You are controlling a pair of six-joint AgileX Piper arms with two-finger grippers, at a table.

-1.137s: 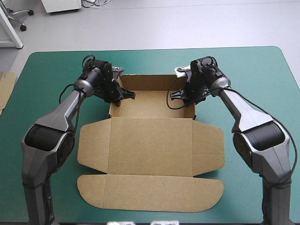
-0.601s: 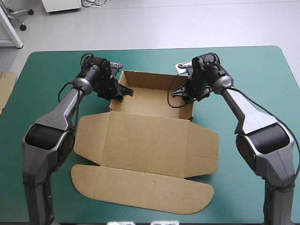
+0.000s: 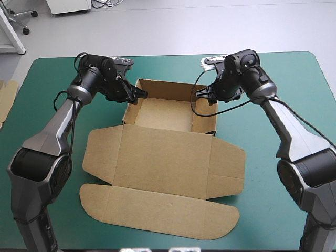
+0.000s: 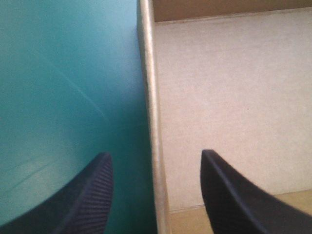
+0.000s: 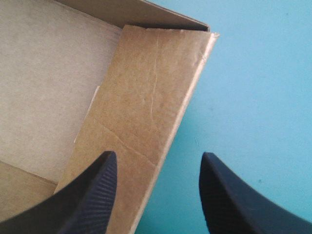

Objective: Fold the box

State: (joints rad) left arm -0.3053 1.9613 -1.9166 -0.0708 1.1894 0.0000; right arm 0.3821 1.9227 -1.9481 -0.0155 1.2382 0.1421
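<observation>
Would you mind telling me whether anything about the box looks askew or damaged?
The box lies askew to the table's edges. Its right wall leans and shows creases, while the left wall stands upright.

Spare board (image 3: 5, 100), left edge of frame: cropped to strip. Box (image 3: 163, 113), upper centre: left wall partly masked by left gripper (image 3: 140, 95).
</observation>
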